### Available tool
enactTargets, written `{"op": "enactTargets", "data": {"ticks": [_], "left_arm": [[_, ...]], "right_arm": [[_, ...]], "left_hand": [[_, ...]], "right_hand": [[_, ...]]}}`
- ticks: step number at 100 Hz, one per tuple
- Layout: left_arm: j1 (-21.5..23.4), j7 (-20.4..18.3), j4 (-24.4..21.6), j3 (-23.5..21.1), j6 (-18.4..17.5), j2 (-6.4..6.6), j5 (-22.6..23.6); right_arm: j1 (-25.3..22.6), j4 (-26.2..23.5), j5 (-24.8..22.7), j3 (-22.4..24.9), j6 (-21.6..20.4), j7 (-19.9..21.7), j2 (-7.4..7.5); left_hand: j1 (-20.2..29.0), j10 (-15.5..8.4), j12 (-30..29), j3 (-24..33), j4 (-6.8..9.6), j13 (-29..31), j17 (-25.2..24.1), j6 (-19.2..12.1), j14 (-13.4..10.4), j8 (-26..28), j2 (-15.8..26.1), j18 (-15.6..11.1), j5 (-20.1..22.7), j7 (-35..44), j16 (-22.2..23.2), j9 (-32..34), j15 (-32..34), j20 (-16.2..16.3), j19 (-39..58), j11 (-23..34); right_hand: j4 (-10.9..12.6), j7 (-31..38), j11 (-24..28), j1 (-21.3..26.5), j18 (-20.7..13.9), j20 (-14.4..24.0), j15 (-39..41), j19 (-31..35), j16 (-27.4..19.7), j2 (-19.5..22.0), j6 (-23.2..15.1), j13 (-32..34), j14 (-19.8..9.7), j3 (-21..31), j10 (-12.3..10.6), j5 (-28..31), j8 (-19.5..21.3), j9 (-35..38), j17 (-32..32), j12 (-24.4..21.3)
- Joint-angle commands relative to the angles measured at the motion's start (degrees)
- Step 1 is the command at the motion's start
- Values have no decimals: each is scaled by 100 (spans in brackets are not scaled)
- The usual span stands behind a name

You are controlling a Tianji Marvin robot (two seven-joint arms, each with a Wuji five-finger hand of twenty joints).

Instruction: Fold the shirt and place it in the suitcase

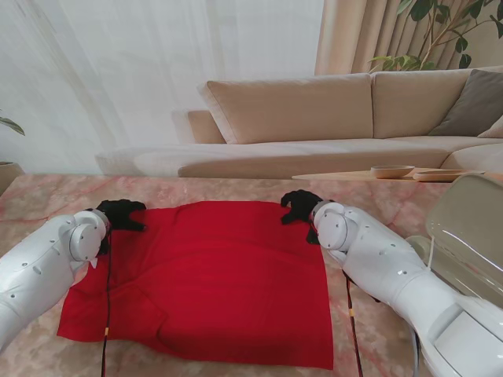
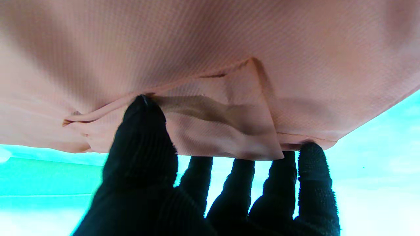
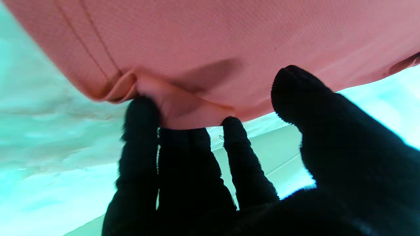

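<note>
The red shirt (image 1: 212, 275) lies spread flat on the marbled table, its far edge toward the sofa. My left hand (image 1: 122, 214) rests on the shirt's far left corner. In the left wrist view its thumb (image 2: 141, 131) touches a turned-up flap of fabric (image 2: 229, 114), the fingers still open behind it. My right hand (image 1: 300, 206) sits at the far right corner. There its fingers (image 3: 141, 131) curl under a lifted fold of the hem (image 3: 183, 111), with the thumb (image 3: 311, 108) over the cloth. The suitcase (image 1: 471, 220) stands open at my right, lid raised.
My right forearm (image 1: 393, 271) lies between the shirt and the suitcase. A beige sofa (image 1: 314, 118) stands beyond the table's far edge. A low table with a bowl (image 1: 391, 170) is at the far right.
</note>
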Motion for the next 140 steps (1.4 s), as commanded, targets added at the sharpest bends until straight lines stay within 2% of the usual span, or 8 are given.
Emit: {"op": "enactTargets", "data": {"ticks": [1,15,37,42,47,60,89,140], "left_arm": [[91,-80,172,106,-17,-31,-21],[50,-71,249,213,-24,-31,-43],[-6,-40,343,357,-30,-31,-51],[-14,-25,359,381,-25,-34,-54],[-24,-18,378,408,-22,-38,-65],[-52,33,441,482,-22,-54,-105],[-37,26,479,445,-23,-99,-283],[371,-336,-109,-478,483,-244,-997]], "right_arm": [[-40,37,-36,-29,32,87,12],[-25,56,-103,-76,16,69,21],[15,113,-175,-163,42,14,5],[29,142,-173,-179,45,-9,-10],[46,189,-169,-198,40,-54,-34],[100,314,-199,-271,10,-172,-84],[139,524,-288,-321,-34,-536,-182],[-4,403,-172,-3,-329,-595,-135]], "left_hand": [[349,-171,453,107,35,988,124,279,-200,251,-125,171,171,415,743,603,1442,265,398,864],[444,-318,872,144,58,1287,344,375,-141,534,-244,259,109,893,1376,852,1996,706,874,1277],[726,-609,1610,335,117,1757,698,387,-243,972,-498,349,-22,1623,2383,1121,2844,1406,1692,2035],[742,-701,1799,575,120,1942,854,374,-260,1095,-619,359,-19,1842,2627,1251,3058,1580,1920,2242],[73,-773,2051,2158,-58,2045,944,356,-289,1219,-1057,354,-46,2045,2813,1315,3186,1696,2062,2417],[396,-818,3324,2462,-337,2393,1313,285,-380,1645,-1656,299,-66,2657,3227,1733,3717,1969,2573,2497],[908,-1362,4100,2865,-413,3375,2504,-68,-550,2711,-2097,146,150,3955,3831,2689,4966,2354,3647,3233],[644,-808,4522,5034,-323,4113,3429,14,-230,3489,-2682,172,651,5047,3956,2945,5847,2442,4618,3901]], "right_hand": [[-246,128,204,-170,617,486,333,-122,210,-181,-76,307,168,178,63,172,112,92,-822,192],[-255,314,418,-157,513,-7,758,1607,508,-236,-118,489,168,247,69,310,236,254,-1138,391],[-264,554,722,2,477,-118,1078,2257,726,-330,-158,703,145,368,55,501,396,406,-913,632],[-268,723,880,92,445,-126,1232,2398,824,-380,-200,812,130,429,34,561,519,477,-791,762],[-271,940,1060,244,396,-121,1411,2528,917,-463,-267,999,89,529,4,674,661,623,-600,883],[-310,1538,1440,614,334,-136,1757,2828,1074,-653,-437,1476,-28,765,-115,829,999,987,-101,1134],[-1180,3915,1983,1620,107,-146,2469,3550,1239,-1754,-1014,2727,-265,1755,-421,770,683,2050,1216,2129],[-1004,4953,2408,1881,175,290,2625,3669,1681,-2493,-1309,3300,-320,2632,-697,1046,1008,2452,1846,2319]]}}
